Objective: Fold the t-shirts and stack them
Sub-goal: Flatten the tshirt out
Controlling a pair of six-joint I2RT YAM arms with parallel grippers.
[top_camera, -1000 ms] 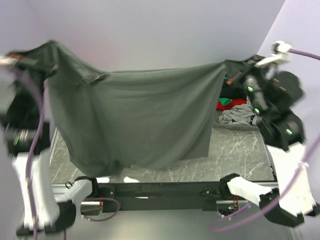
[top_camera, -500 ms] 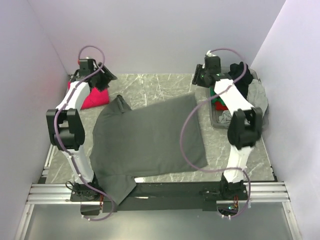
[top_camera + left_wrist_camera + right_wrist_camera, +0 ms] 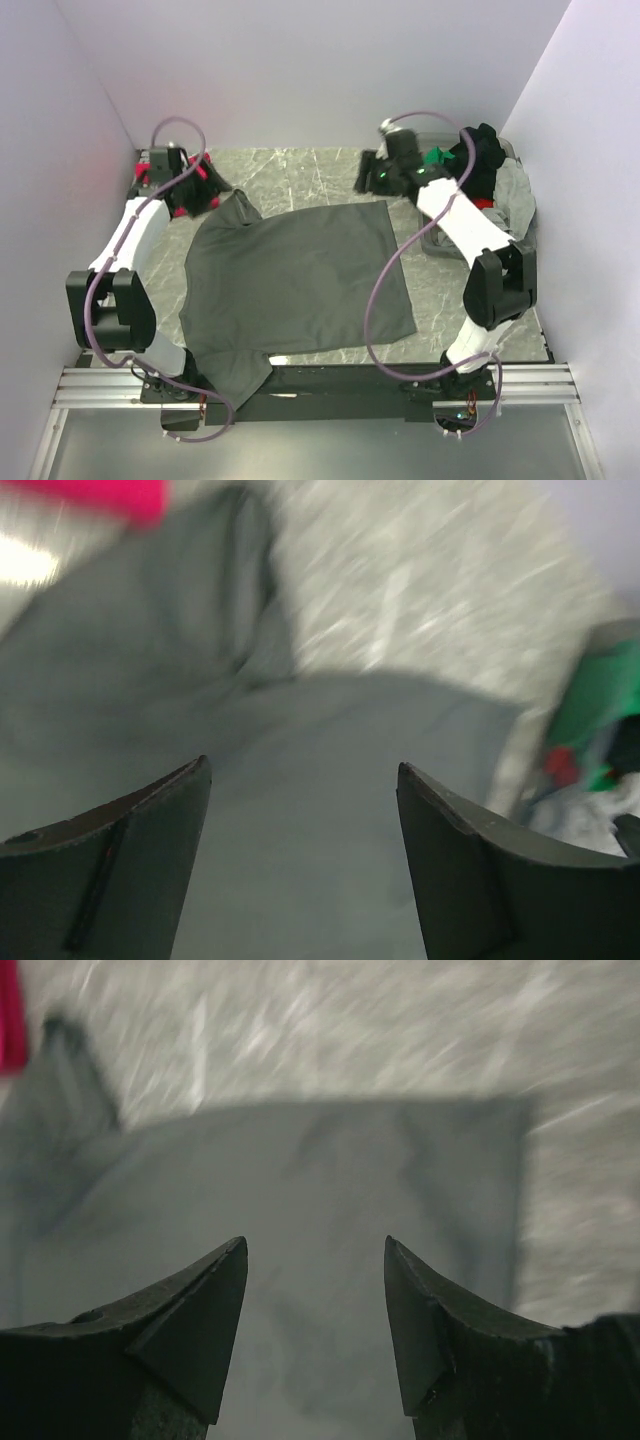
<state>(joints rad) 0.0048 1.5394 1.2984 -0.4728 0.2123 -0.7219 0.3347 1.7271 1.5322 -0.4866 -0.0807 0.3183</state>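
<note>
A dark charcoal-grey t-shirt (image 3: 295, 280) lies spread flat on the marble table (image 3: 300, 172), with one sleeve drooping over the near edge. My left gripper (image 3: 213, 194) hovers open by its far left sleeve, nothing between the fingers. My right gripper (image 3: 369, 184) stands open just past the far right corner. In the left wrist view the open gripper (image 3: 303, 772) looks down on the grey cloth (image 3: 300, 810). The right wrist view shows the same for the right gripper (image 3: 315, 1248) over the shirt (image 3: 300, 1170). A magenta-red t-shirt (image 3: 100, 494) sits behind the left arm, mostly hidden.
A clear tub (image 3: 440, 243) at the far right holds black (image 3: 480, 150), green (image 3: 436, 156), red and light grey (image 3: 516, 190) shirts. Lilac walls close in the table on three sides. The metal rail with both arm bases runs along the near edge.
A second ago both grippers held the grey shirt stretched in the air. It was then laid flat on the table; both grippers have let go, opened, and stayed near its far corners.
</note>
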